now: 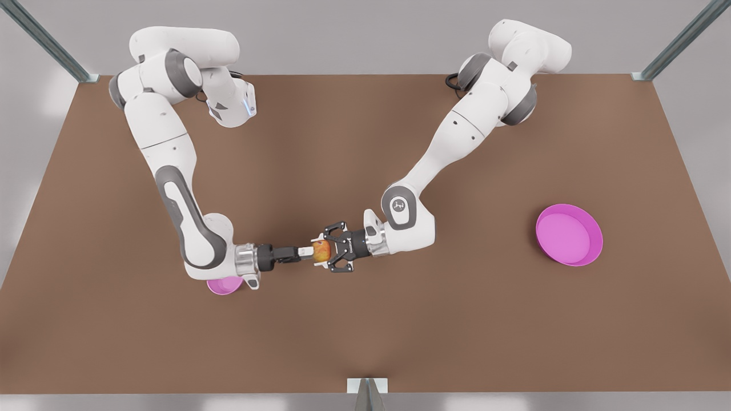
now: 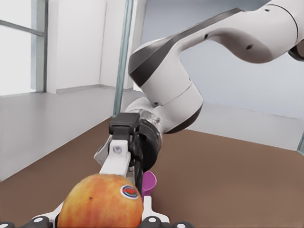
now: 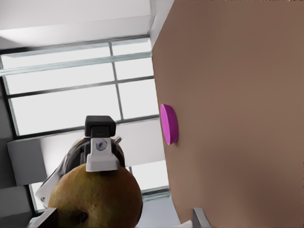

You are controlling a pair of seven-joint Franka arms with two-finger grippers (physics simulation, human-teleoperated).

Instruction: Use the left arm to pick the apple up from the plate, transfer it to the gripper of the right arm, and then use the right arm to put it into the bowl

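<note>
from the front i see the hand-over going on: my left gripper (image 1: 326, 252), the wide claw, is closed around the apple (image 1: 322, 250) in the air over the table, and my right gripper (image 1: 307, 251) has its fingers open around the apple. next, i think, the right gripper must close. the plate (image 1: 569, 234) holds nothing. the bowl (image 1: 224, 285) peeks out under the right arm. from the left wrist, the apple (image 2: 100, 202) sits close. from the right wrist, a finger (image 3: 101, 155) rests on the apple (image 3: 95, 198).

Apple (image 1: 321, 250): red-orange blending into yellow, fine speckling, a small round red-and-blue sticker. Plate (image 1: 569, 234): magenta rim, lighter pink inside. Bowl (image 1: 224, 285): pink-magenta. Desk (image 1: 365, 142): plain matte brown. Left arm (image 1: 457, 142): white shells, grey joints; left end effector (image 1: 330, 251) black linkage. Right arm (image 1: 171, 188): white and grey, shiny silver cuff; right end effector (image 1: 311, 252) black with white fingertips.
</note>
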